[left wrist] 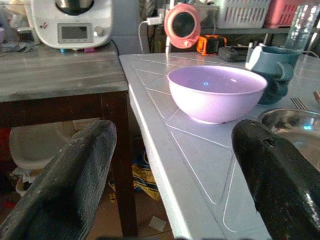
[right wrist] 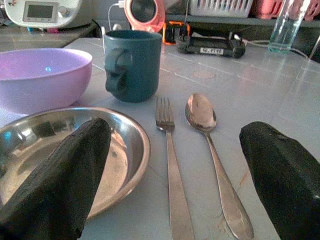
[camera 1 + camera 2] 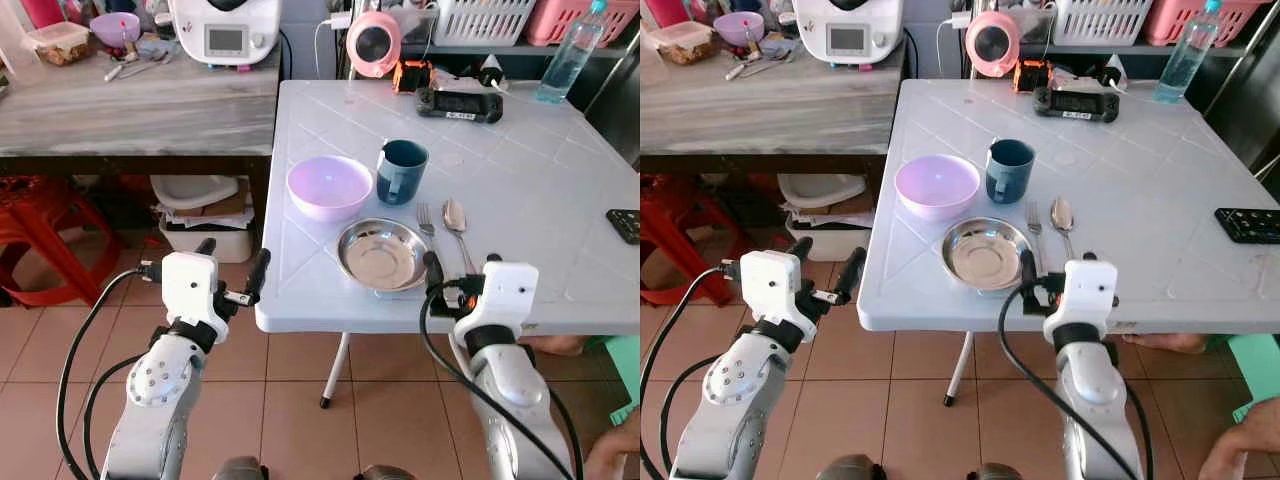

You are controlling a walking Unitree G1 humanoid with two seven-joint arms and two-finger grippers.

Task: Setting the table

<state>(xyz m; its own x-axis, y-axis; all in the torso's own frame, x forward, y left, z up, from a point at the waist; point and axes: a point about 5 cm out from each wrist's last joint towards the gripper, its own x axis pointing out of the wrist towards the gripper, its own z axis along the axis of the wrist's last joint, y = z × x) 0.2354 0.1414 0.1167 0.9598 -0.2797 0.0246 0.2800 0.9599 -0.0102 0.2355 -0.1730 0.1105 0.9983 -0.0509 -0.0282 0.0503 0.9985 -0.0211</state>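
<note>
Hovering at the near edge of the white table (image 3: 520, 190), the right gripper (image 3: 462, 272) had its two black fingers spread wide with nothing between them; in the right wrist view they framed the fork (image 2: 172, 165) and spoon (image 2: 212, 150), one finger low over the rim of the steel plate (image 3: 381, 255). That looked like the stance of a gripper standing clear of the cutlery, or about to reach for it; I could not tell which.

The left gripper (image 3: 232, 268) hung just off the table's left corner, over the tiled floor, its fingers also spread and empty, aimed toward the purple bowl (image 3: 329, 187). It seemed parked out of the way, not working.

On the table, the plate sat nearest the edge, with the fork just to its right and the spoon beside the fork, handles toward the robot, as a diner would want them. Behind the plate stood the bowl and, to its right, the upright blue mug (image 3: 401, 171), handle turned toward the plate. Judged as a place setting, it looked nearly complete.

Farther back lay a black game controller (image 3: 459, 103), a pink round gadget (image 3: 374, 42) and a water bottle (image 3: 569, 55), well apart from the setting.
</note>
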